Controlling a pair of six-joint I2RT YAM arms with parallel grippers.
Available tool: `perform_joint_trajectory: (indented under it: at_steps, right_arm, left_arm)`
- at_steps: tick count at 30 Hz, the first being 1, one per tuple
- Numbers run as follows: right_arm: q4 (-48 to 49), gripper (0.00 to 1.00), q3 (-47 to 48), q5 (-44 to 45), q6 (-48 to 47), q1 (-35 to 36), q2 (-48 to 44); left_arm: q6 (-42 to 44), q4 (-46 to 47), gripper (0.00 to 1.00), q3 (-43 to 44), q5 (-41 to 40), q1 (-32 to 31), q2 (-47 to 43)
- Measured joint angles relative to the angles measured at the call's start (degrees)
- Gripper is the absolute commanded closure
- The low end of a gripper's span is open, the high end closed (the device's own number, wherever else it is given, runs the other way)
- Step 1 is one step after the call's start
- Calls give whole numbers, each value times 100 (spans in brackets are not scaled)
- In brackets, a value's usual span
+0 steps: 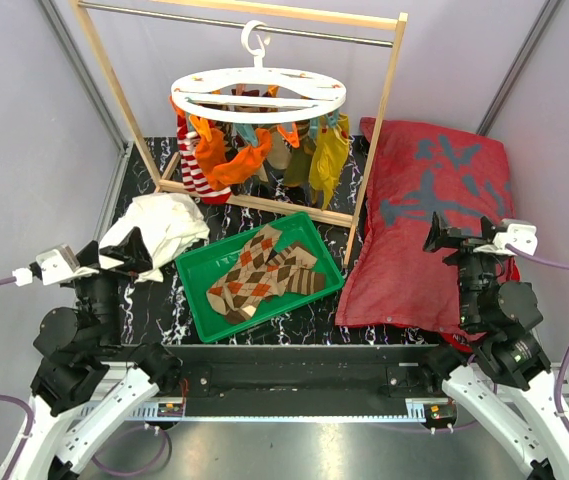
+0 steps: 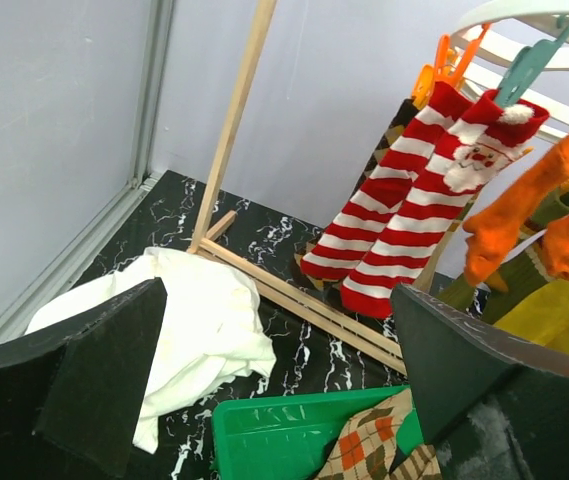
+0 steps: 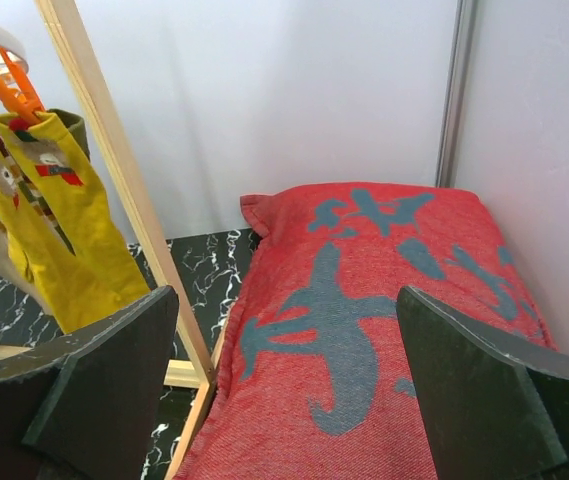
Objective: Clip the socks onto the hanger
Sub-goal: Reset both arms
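the brown-orange-cream argyle socks point(image 1: 264, 272) lie overlapping inside the green plastic tray point(image 1: 196, 300) on the bench. behind and above the tray, the white round plastic hanger point(image 1: 258, 92) already carries red-and-white striped socks point(image 2: 404, 215), orange socks point(image 1: 234, 160) and olive-yellow socks point(image 3: 59, 225).

the left tool point(image 1: 129, 252) sits left of the tray over a white cloth point(image 1: 164, 225), and the right tool point(image 1: 444, 238) sits right of the tray over a red cushion point(image 3: 364, 320). both are spread wide and hold nothing.

a pinch into the overlapped pair may lift both socks at once, or catch the tray's rim. the hanger hangs from one hook, so a push on a clip will likely swing or tip it. the wooden rack frame point(image 1: 374, 150) behind the tray could block the reach.
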Motion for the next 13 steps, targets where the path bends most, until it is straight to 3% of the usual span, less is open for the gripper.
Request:
perform_joint_trajectory:
  at_steps: [13]
  right_arm:
    - [-42, 0, 0, 166, -229, 2, 155]
  left_arm:
    - [269, 48, 1, -70, -470, -2, -66]
